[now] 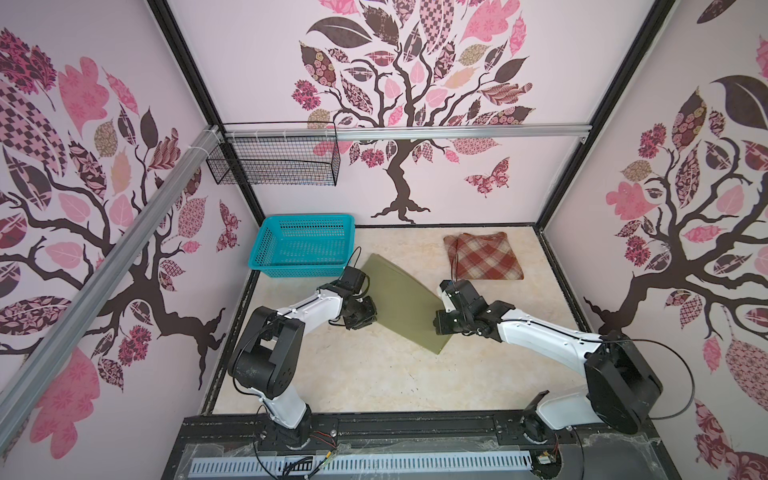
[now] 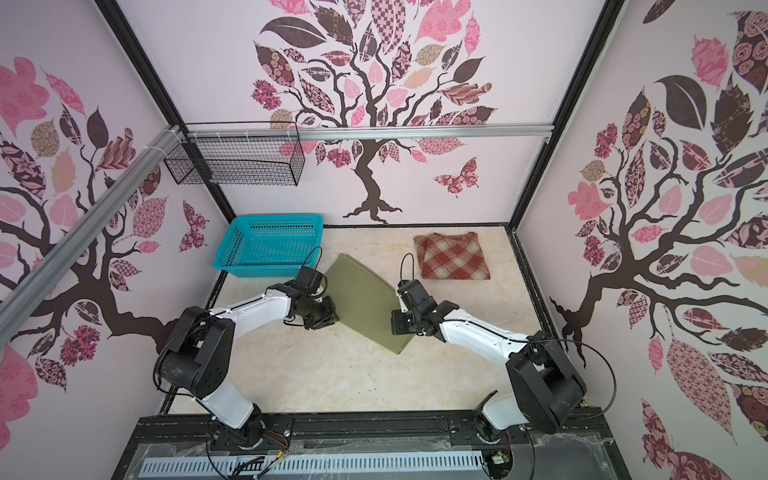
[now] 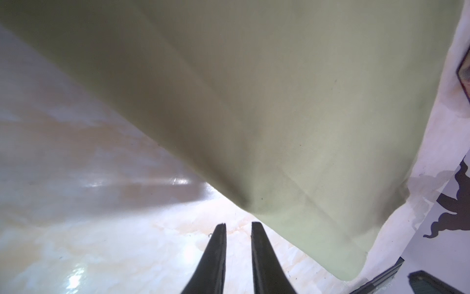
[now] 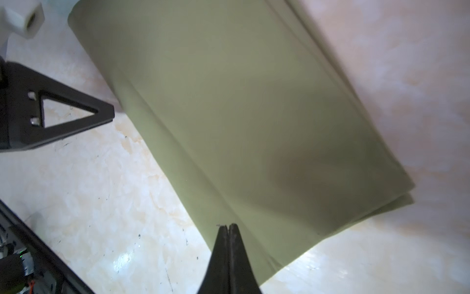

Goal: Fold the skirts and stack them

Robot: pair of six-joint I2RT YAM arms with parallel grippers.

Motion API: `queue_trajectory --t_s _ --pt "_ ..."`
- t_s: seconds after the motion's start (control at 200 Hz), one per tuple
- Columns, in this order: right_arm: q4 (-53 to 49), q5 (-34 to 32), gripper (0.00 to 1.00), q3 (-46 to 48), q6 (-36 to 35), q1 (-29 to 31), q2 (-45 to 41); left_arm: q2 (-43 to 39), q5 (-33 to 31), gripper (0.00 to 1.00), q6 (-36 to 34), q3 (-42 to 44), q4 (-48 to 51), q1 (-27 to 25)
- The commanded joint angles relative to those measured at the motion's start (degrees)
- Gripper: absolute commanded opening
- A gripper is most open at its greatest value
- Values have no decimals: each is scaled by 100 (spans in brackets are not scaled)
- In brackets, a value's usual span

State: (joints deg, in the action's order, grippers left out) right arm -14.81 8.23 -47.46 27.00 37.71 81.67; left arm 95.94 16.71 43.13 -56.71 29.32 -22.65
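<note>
The cream marble-patterned desk [image 1: 353, 374] fills the lower centre of both top views. Three items lie on it:
- turquoise perforated plastic basket [image 1: 299, 270], upper left of the surface
- folded plain olive-green cloth skirt [image 1: 399, 299], lying diagonally at centre
- folded rust-red and cream plaid woolly skirt [image 1: 482, 255], upper right, apart from the others

The olive skirt [image 1: 399, 303] is showing plain olive green, with no pattern. The plaid skirt [image 1: 482, 257] is showing rust-red and cream checks running on the diagonal. The basket [image 1: 307, 217] is glowing turquoise, the tabletop [image 1: 374, 382] is gleaming in cream marbling, and the walls [image 1: 540, 178] are carrying dark-brown trees with pink and patterned leaves over pale pink.
</note>
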Motion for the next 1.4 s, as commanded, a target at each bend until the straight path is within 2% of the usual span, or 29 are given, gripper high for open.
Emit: queue_trajectory --t_s 0.0,0.165,0.41,0.68,1.005,1.14,1.27,1.395 --pt "184 183 0 -111 136 200 156 -33 -133 22 -137 -452 14 -7" --pt "434 372 0 -12 243 336 470 322 -230 22 -178 -793 -151 74" --pt "451 145 0 329 277 476 700 863 -297 22 -284 -1205 -260 176" --pt "347 22 0 715 382 488 723 1145 -440 22 -365 -1131 -326 337" --pt "29 181 0 742 303 489 459 882 -264 21 -192 -129 -594 586" --pt "-257 317 0 545 229 482 90 666 -252 21 -102 302 -769 608" --pt "-736 162 0 112 7 452 -78 400 -160 21 47 671 -921 604" --pt "-778 216 0 -87 -41 310 -142 5 -36 21 223 1102 -1025 583"
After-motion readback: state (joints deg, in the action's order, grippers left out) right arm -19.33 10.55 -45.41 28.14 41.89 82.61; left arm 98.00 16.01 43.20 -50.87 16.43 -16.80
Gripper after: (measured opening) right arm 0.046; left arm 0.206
